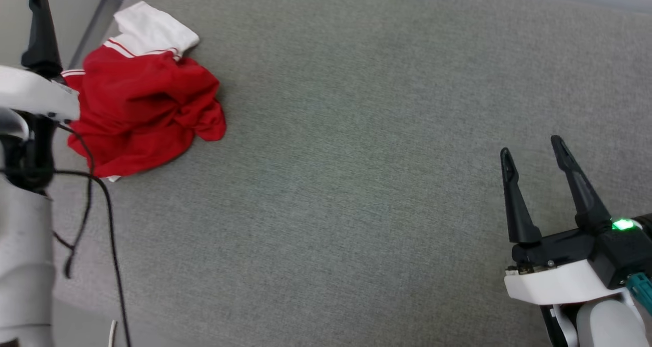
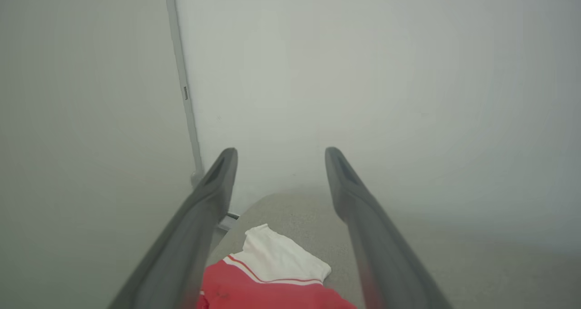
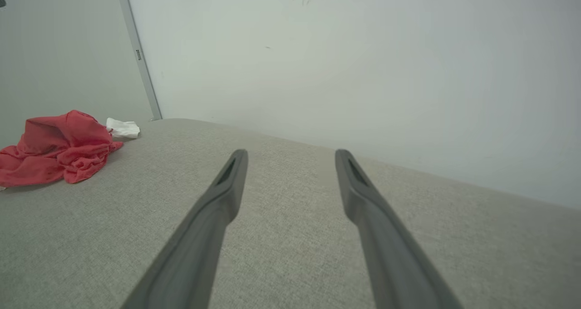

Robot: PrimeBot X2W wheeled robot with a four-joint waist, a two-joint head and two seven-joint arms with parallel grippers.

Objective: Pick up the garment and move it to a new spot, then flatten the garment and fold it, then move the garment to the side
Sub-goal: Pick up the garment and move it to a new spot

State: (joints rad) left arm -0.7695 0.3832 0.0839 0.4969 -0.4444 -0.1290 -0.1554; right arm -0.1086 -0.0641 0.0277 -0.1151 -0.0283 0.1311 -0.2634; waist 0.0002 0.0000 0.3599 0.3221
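One garment [image 1: 145, 110], red cloth with one white sleeve showing and red stripe trim, lies crumpled at the far left of the grey woven surface [image 1: 356, 184]. The left gripper [image 2: 280, 157] is positioned at the garment's left edge, jaws wide and empty. The right gripper [image 1: 530, 145] is at the near right, well apart from the garment, jaws wide and empty.

The crumpled red jersey shirt with white sleeves [image 1: 142, 112] lies at the far left of the grey fabric-covered counter [image 1: 356, 184], near the pale wall [image 3: 363, 73] behind it. The left gripper [image 2: 279, 157] hangs above the shirt's left side. The right gripper [image 1: 530, 145] is well apart, over the near right.
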